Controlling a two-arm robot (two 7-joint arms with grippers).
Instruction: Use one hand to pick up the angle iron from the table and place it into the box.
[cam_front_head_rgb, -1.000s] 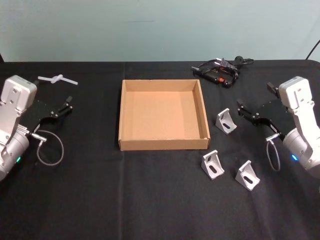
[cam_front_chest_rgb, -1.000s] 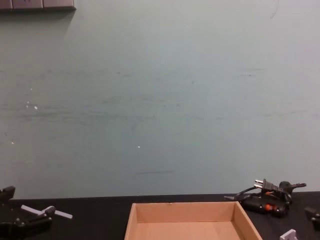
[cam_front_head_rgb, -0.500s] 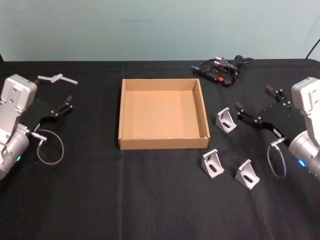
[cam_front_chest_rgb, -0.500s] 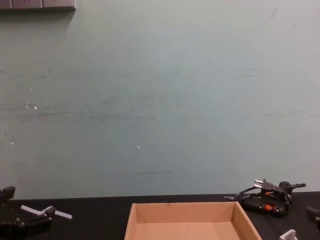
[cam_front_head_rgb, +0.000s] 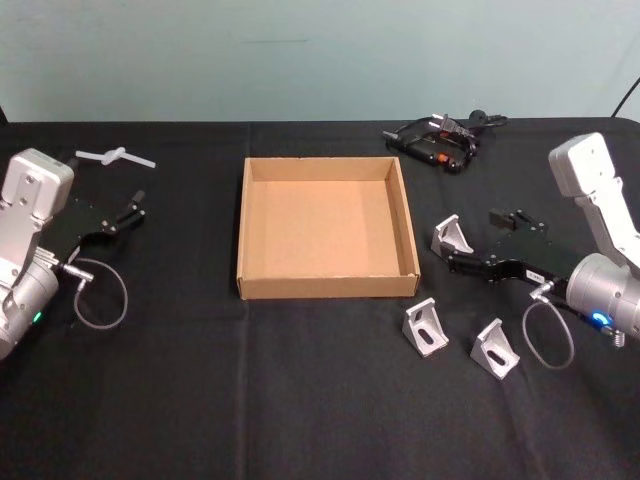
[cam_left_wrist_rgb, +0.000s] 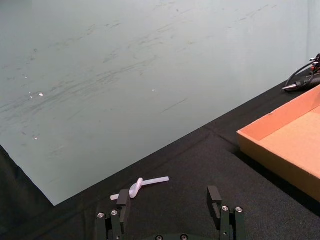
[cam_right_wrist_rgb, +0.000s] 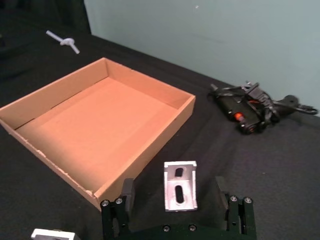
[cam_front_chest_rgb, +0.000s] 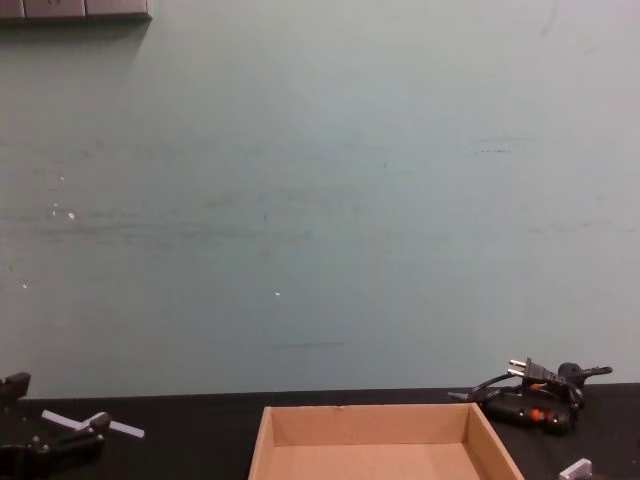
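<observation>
While standing upright on the counter (cam_front_head_rgb: 300, 400), just right of the box (cam_front_head_rgb: 325, 287), sits as the farthest angle iron (cam_front_head_rgb: 452, 241) at the spread-apart fingertips of the right claw (cam_front_head_rgb: 472, 242), gripped by nothing. Nearer, two more angle irons (cam_front_head_rgb: 425, 328) (cam_front_head_rgb: 494, 349). At left, left claw (cam_front_head_rgb: 135, 208) parked, fingers apart.

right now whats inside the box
Inside the box is bare cardboard floor; the three angle irons sit outside on the table. Its near wall hides a thin floor strip.

the right gripper (cam_front_head_rgb: 468, 243) is stretched low and inward from its silver wrist (cam_front_head_rgb: 600, 292), black fingers (cam_right_wrist_rgb: 126, 192) spread wide apart, while the left gripper (cam_front_head_rgb: 134, 207) sits parked at the far left, fingers likewise parted
</observation>
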